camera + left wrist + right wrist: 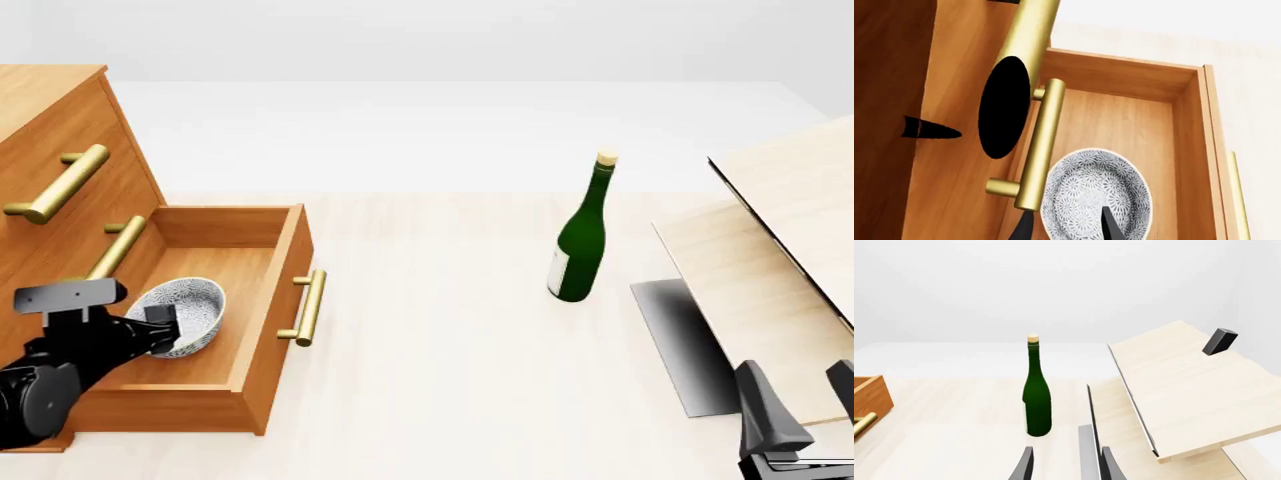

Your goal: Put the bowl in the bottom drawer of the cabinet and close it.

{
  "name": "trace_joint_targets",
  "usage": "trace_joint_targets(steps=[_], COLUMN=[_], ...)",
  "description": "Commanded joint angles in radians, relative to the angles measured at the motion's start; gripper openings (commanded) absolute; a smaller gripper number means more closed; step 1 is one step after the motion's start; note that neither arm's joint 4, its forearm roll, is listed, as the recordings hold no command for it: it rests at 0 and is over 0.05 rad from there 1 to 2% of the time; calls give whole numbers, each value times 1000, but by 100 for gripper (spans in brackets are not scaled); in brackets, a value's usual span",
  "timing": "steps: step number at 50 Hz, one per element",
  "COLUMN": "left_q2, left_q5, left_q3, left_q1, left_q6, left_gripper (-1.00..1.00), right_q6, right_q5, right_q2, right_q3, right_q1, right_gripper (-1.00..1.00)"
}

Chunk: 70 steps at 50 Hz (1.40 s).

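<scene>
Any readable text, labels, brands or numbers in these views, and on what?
None can be read.
The green bottle carries a pale label, too small and turned away to show any lettering.
The bowl bears only a speckled pattern; the cabinet is unmarked.

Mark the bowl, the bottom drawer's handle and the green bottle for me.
bowl [191, 305]: front view, speckled inner surface.
bottom drawer's handle [310, 307]: front view, middle of the brass bar.
green bottle [582, 245]: front view, upper body, above the label.
</scene>
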Motion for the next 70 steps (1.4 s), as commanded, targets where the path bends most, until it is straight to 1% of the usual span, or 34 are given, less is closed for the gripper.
trace_joint_targets(steps=[1,16,34,36,49,52,55,56,59,66,70], left_q2=[-41,-81,-186,-233,-333,-367,-371,-410,-435,-457,-470], left_q5=[17,27,74,99,148,160,165,181,196,215,227], left_q3=[13,33,70,76,93,97,97,101,100,98,95], left_q1=[-11,-17,-49,-62,-104,-126,-132,-156,-177,-204,-248], left_q6=[-9,-5,-1,-6,-12,-14,-16,-17,-16,-18,-22], left_gripper=[100,100,100,100,100,100,100,100,100,100,100], right_q6=[0,0,0,0,0,0,0,0,0,0,0], right_q5=[1,1,1,1,1,1,1,1,1,1,1], right_q2=[-1,-1,-1,-1,-1,-1,-1,-1,-1,-1,-1], right_q3=[0,0,0,0,0,0,0,0,0,0,0], right_q1=[0,0,0,0,0,0,0,0,0,0,0], right_gripper=[100,100,100,100,100,100,100,100,100,100,100])
